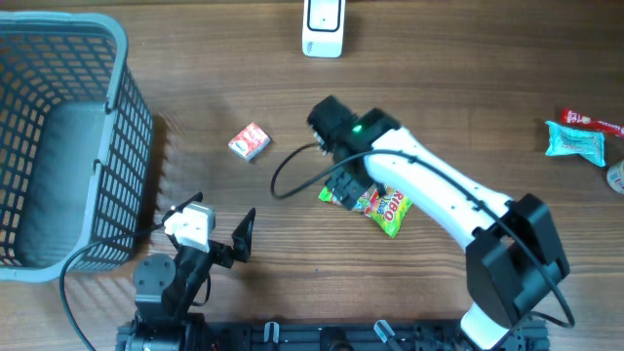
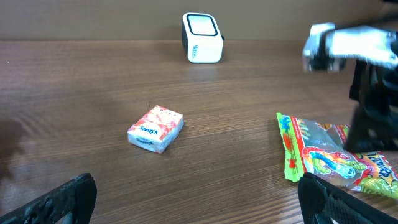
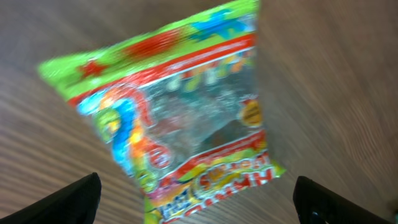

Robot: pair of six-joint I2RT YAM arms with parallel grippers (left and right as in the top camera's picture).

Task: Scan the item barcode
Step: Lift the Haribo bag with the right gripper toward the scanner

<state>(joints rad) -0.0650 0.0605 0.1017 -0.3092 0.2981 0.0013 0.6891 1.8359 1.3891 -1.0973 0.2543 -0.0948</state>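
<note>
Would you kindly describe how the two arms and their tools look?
The right arm has a white shell with black joints, a small green light near the wrist and a black cable looping out. The left arm is black, with a white block behind the black left tool. The right tool is black too.

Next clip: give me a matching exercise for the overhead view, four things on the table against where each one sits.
Things:
1. white barcode scanner
2. grey plastic mesh basket
3. small pink-and-white tissue pack
4. green gummy candy bag

Places:
A. lying flat, directly below the open right tool
B. top centre of the view
C. far left side
D. on bare wood between the basket and the candy bag

Pairs: 1-B, 2-C, 3-D, 4-A.
</note>
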